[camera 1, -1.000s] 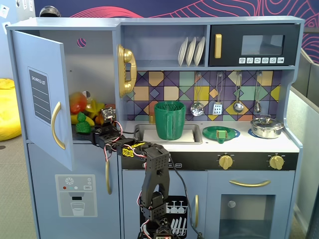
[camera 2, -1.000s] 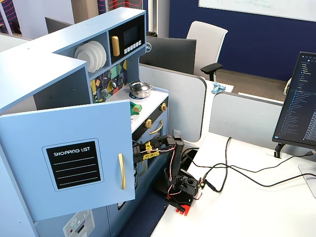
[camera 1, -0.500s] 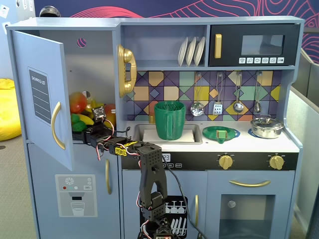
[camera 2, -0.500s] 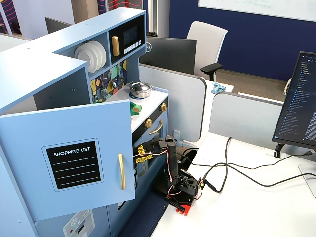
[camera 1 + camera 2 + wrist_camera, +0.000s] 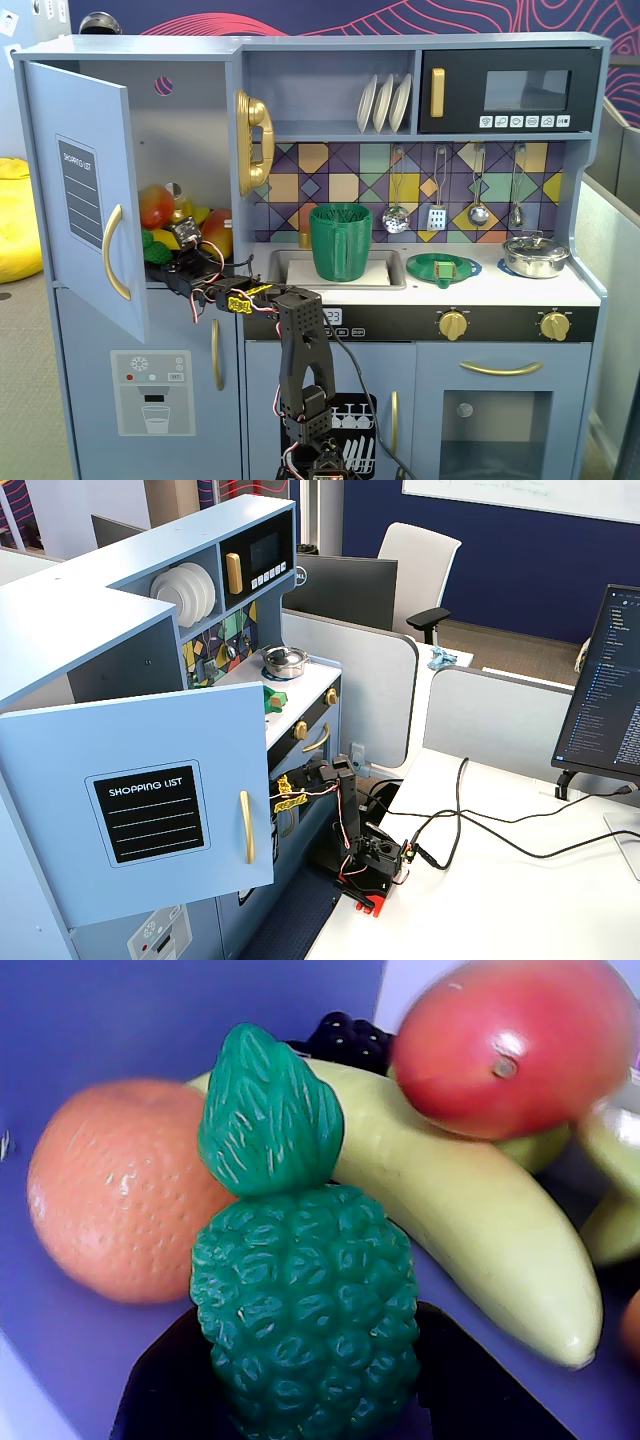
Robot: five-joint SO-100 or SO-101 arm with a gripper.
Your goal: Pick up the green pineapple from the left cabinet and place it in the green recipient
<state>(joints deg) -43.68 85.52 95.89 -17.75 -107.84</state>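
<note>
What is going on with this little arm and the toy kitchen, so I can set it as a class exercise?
A small black robot arm reaches into the open light-blue toy cabinet, where plastic fruit is piled. In the wrist view the dark-green bumpy toy pineapple sits between the dark fingers of the gripper, in front of a yellow banana and an orange. The tall green ribbed pitcher stands at the sink, waiting.

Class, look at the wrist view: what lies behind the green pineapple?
Behind the pineapple: an orange, a banana, a red fruit and dark grapes. The banana's left end is hidden.
</note>
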